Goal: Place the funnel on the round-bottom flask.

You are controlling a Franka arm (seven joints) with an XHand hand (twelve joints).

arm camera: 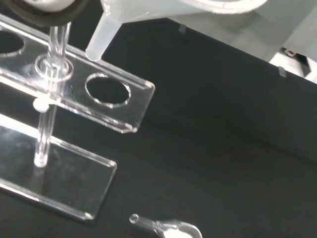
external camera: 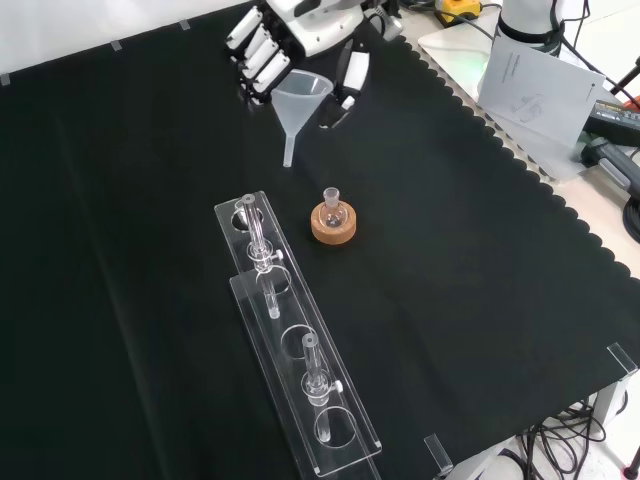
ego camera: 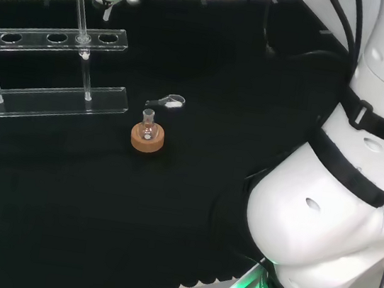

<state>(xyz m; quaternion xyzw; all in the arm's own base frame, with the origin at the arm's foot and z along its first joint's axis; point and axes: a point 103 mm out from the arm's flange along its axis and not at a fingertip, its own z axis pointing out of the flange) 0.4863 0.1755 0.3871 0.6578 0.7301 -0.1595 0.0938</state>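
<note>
Robot hand (external camera: 300,40) holds funnel (external camera: 300,100) above cloth

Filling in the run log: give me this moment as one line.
robot hand: shut on funnel | funnel: in the air, spout down, short of flask | round-bottom flask: upright on cork ring, mouth bare | step: placing not yet done

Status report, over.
Hand shut on funnel, held above the cloth. Flask on cork ring, neck open. Rack beside it, not in the way.
</note>
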